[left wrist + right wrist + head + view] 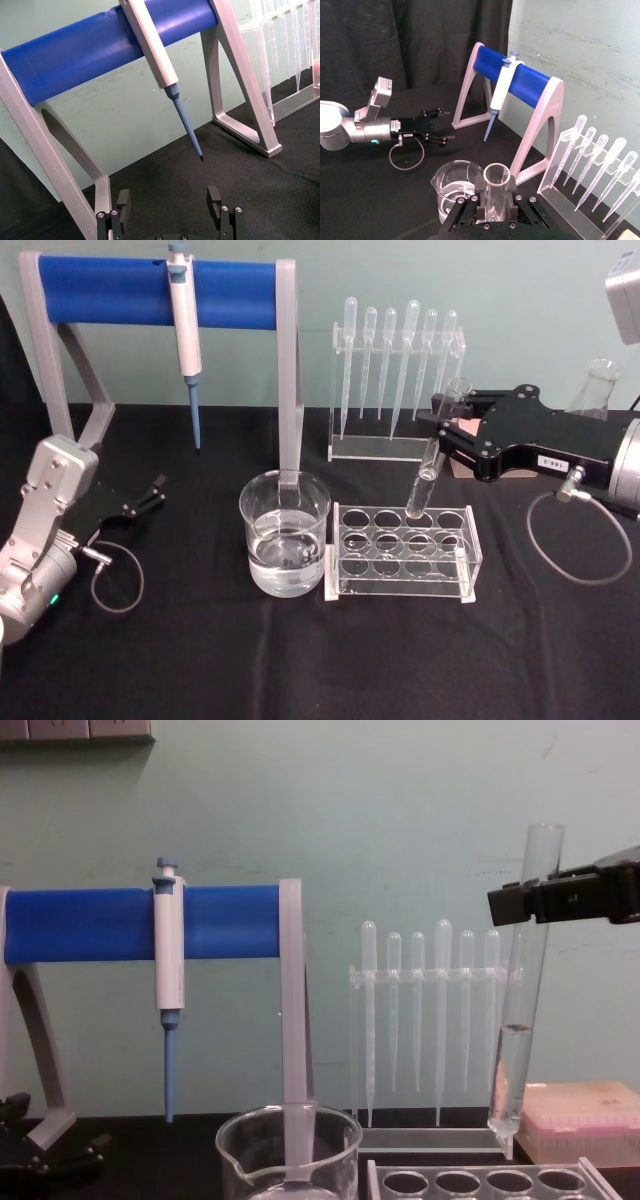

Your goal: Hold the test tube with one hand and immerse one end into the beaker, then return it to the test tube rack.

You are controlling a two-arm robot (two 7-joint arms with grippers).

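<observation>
The left gripper sits low over the black table at the far left, jaws apart and holding nothing. In the left wrist view its fingers stand wide, facing the blue stand and the pipettor that hangs from it. In front of the stand's right leg is the beaker, partly filled with clear liquid. It stands just beside the left end of the rack, which has two rows of four holes.

The tube hangs over the rack's back row — its round bottom is above the third hole from the left, and the chest view shows it clear of the rack. It tilts in the head view, with the top leaning right. Its lower part holds a little clear liquid.

The right gripper reaches in from the right, jaws clamped on the tube's upper part. The tube runs crosswise between the two jaws — the open rim stands out just above them and most of its length hangs below.

Behind the rack stand the pipettes, and a flask stands at the far right.
</observation>
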